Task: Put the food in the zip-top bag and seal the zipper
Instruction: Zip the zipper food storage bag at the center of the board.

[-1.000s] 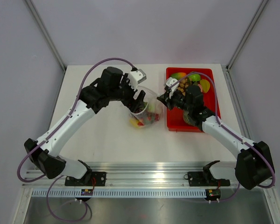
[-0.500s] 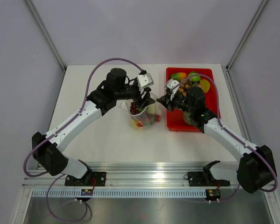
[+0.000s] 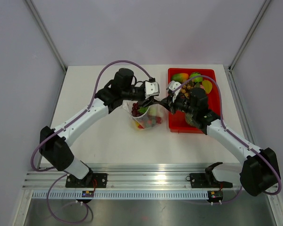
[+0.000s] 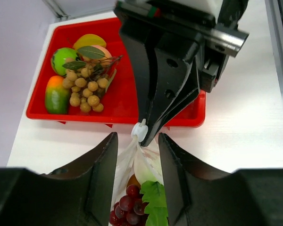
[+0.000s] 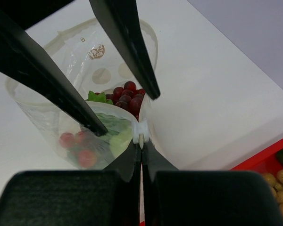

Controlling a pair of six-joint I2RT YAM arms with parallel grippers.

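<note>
Clear crinkly zip-top bag [image 3: 146, 117] mid-tabletop, just left of red rectangular tray [image 4: 125, 101], purple grapes [image 4: 127, 209] inside. Right fingers [image 5: 129, 165] clamped on white zipper tab [image 5: 140, 132], anchoring mouth. Left fingers [image 4: 95, 179] spread astride it, probably lining up seal.

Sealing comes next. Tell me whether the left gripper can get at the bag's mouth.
Probably yes. The left gripper is open, straddling the mouth of the zip-top bag with nothing between; the right gripper pinches only the white tab at its end.

The top camera looked down from above the near edge; the wrist cameras faced each other closely, sharing the zip-top bag [image 4: 137, 157].
</note>
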